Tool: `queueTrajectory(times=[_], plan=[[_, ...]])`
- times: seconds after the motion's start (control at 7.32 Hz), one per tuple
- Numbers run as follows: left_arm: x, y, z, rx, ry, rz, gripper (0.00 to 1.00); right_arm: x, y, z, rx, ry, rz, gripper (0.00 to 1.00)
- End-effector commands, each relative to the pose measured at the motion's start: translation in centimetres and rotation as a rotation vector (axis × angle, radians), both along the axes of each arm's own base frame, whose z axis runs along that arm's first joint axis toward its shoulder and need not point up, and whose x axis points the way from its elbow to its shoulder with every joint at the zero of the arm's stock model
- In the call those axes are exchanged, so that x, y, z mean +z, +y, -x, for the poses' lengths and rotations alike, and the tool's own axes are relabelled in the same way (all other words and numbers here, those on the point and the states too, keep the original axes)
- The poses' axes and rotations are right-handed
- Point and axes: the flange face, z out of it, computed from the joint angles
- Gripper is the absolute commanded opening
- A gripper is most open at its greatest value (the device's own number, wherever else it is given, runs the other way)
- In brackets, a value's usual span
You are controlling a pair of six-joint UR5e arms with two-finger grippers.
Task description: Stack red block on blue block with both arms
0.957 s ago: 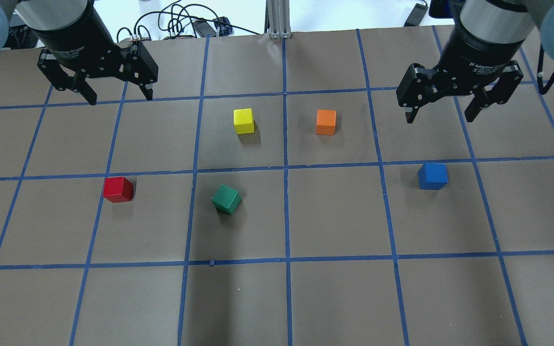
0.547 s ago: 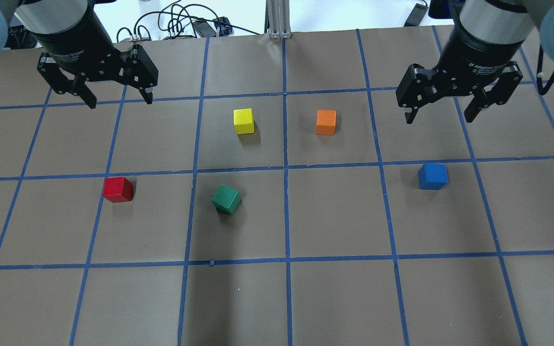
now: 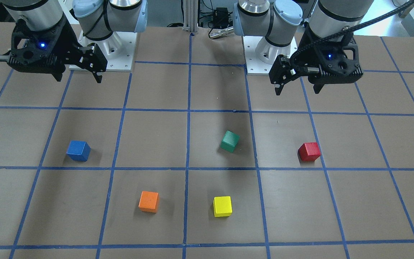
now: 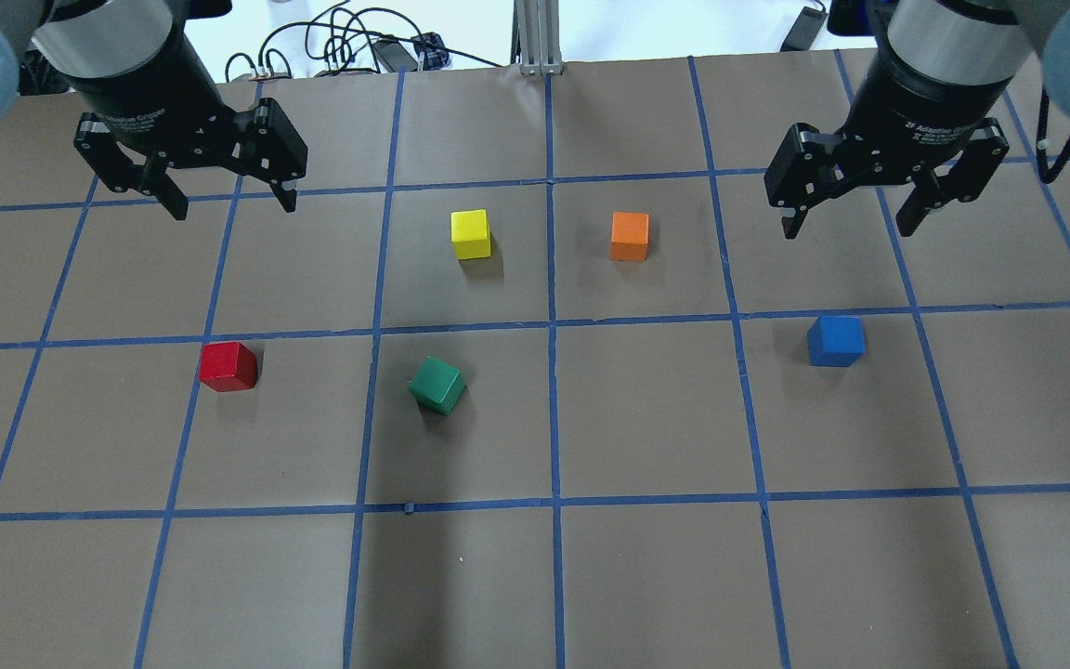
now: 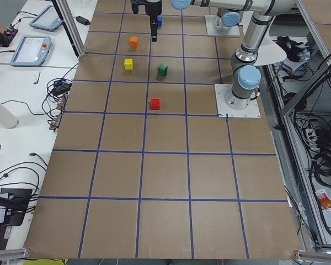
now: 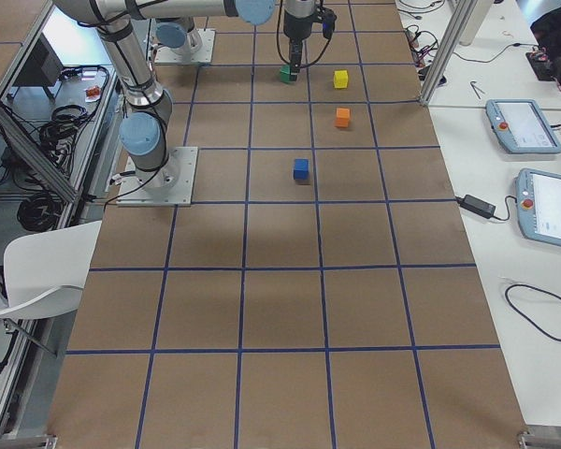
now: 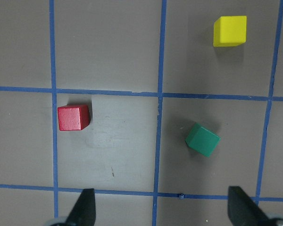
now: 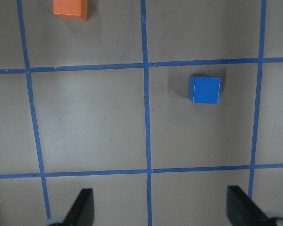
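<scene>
Spread wide and holding nothing, the black two-finger left gripper (image 4: 235, 206) hangs over the brown paper-covered table (image 4: 646, 418) with its blue tape grid; the matching right gripper (image 4: 847, 229) is just as wide and just as empty; both seem well above the surface, though height is hard to judge. The small matte red block (image 4: 228, 366) rests on the robot's left side, well apart from the small solid blue block (image 4: 836, 341) on its right; a small green cube (image 4: 437, 385), a yellow cube (image 4: 470, 234) and an orange cube (image 4: 629, 236) stand between them.
</scene>
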Motion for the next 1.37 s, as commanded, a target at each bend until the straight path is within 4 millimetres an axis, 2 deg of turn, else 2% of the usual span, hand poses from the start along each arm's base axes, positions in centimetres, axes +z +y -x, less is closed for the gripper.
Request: queueTrajectory(times=[0.0,0.55,0.96,1.23], plan=[[-0.2,0.3,0.0,-0.001,0.001,-0.001,1.0,-0.1,-0.2,0.1,-0.001,0.001,0.0,1.0],[-0.2,0.1,0.0,0.001,0.002,-0.001,1.0,0.0,-0.1,0.2,-0.001,0.005,0.002,1.0],[0.5,-0.2,-1.2,-0.044,0.002,0.007,1.0,-0.1,-0.2,0.2,-0.003,0.002,0.002,1.0],[0.3,0.2,-1.3,-0.044,0.002,0.003,1.0,-0.1,-0.2,0.2,-0.003,0.002,0.002,1.0]])
